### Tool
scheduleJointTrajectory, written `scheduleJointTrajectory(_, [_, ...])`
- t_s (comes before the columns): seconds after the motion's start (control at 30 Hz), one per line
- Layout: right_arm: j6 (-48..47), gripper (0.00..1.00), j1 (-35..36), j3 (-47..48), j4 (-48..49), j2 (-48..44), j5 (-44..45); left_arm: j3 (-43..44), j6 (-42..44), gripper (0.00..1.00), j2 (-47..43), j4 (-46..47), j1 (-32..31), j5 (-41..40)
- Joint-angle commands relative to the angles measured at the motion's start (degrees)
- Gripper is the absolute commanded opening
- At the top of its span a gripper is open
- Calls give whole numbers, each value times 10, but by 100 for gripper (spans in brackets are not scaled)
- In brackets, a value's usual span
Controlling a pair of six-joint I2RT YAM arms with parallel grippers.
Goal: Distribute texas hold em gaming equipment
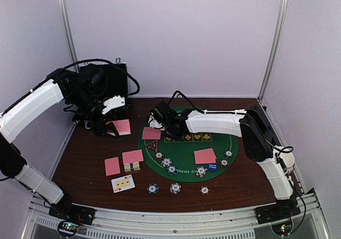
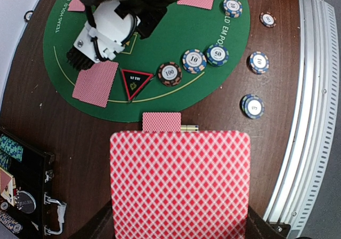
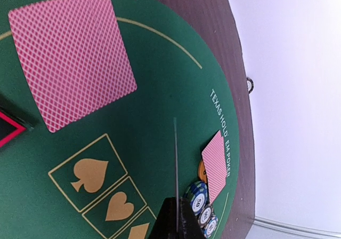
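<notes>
My left gripper (image 1: 114, 127) grips a pink-backed card (image 2: 180, 183) and holds it flat above the brown table, left of the green mat (image 1: 184, 148). My right gripper (image 3: 176, 211) is shut on a card (image 3: 175, 164) seen edge-on, low over the mat's far left part; it also shows in the top view (image 1: 160, 122). Pink cards lie on the mat (image 1: 151, 134) (image 1: 205, 156) and on the table (image 1: 112, 166) (image 1: 132, 157). A face-up card (image 1: 123, 183) lies near the front. The red-black triangle marker (image 2: 135, 81) sits at the mat's left edge. Several striped chips (image 2: 193, 61) line the mat's near rim.
Three chips (image 1: 175, 188) lie on the bare table by the front rail (image 1: 176, 217). A blue button (image 1: 212, 167) sits by the right card and an orange button (image 3: 202, 170) by the card at the mat's far edge. The open black case (image 2: 21, 188) stands at the far left. White walls close in on three sides.
</notes>
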Motion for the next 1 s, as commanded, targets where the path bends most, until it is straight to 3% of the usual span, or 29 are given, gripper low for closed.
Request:
scheduleJointTrajectory(0.0, [-65,0,-2,-38,59,22,43,3,8,0,-17,3,6,7])
scheduleJointTrajectory(0.23, [-63,3,5,-60,57,25,35,6,8,0,-15,1,6,6])
scheduleJointTrajectory(0.43, [-33,47,12,-92,54,-6,15,14,9,0,-9,-1,6,7])
scheduleJointTrajectory(0.57, [-11,62,12,-110,64,-32,15,16,10,0,-8,-2,6,8])
scheduleJointTrajectory(0.73, [21,98,12,-117,82,-60,40,17,9,0,-8,-2,6,8])
scheduleJointTrajectory(0.97, [136,100,11,-96,129,-110,182,18,8,0,-13,-2,6,8])
